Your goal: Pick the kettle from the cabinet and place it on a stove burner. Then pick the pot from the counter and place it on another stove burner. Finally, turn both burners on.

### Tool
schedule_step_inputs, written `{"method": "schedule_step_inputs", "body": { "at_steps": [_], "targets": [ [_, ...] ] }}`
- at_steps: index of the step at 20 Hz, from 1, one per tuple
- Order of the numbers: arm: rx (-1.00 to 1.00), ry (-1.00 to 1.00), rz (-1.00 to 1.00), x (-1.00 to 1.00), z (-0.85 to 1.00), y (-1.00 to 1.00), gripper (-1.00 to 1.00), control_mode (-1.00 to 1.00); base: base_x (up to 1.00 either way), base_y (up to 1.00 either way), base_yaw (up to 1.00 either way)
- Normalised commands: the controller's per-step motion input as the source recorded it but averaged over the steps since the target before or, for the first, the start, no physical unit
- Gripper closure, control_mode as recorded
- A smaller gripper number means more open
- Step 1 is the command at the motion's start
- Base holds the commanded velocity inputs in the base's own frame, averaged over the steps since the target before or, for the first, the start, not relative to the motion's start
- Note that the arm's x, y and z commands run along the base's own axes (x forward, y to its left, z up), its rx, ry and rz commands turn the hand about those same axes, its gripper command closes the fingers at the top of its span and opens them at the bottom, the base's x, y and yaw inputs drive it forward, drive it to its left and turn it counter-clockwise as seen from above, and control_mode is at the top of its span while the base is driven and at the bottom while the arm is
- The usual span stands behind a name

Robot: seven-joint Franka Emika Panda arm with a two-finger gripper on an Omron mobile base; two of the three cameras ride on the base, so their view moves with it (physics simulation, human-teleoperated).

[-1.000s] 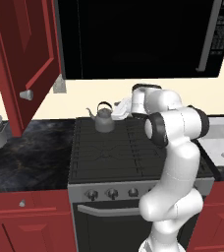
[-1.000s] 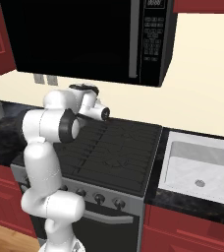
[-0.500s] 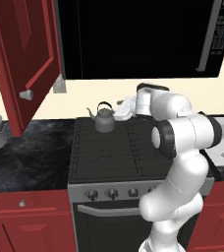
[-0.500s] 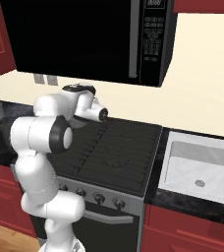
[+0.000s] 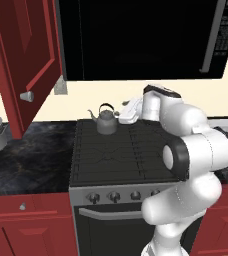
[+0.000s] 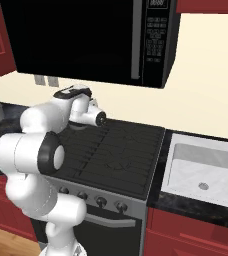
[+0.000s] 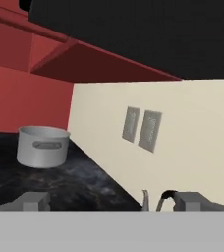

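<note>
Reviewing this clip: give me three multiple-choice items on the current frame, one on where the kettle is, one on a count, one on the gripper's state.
1. Where is the kettle?
A. on a rear burner of the stove
B. in the sink
C. on the cabinet shelf

2. How many wall outlets show in the hand view?
A. none
B. two
C. five

3. The gripper is:
A. shut on the pot
B. shut on the kettle
C. open, holding nothing

Answers: 1 A, it stands on the back left grate. 2 B, two grey plates side by side. 3 C, fingertips stand wide apart; the pot sits away on the counter.
</note>
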Motion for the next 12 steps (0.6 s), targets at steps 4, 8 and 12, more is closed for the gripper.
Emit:
{"method": "schedule_step_inputs", "body": {
  "at_steps": [4,8,12],
  "targets": [
    [-0.01,-0.05,-0.03,-0.48,0.26,0.00,-1.00,-1.00,0.00,0.00,0.00],
    [-0.03,-0.05,-0.02,-0.52,0.31,0.00,-1.00,-1.00,0.00,0.00,0.00],
    [-0.04,-0.04,-0.02,-0.51,0.30,0.00,-1.00,-1.00,0.00,0.00,0.00]
  ]
}}
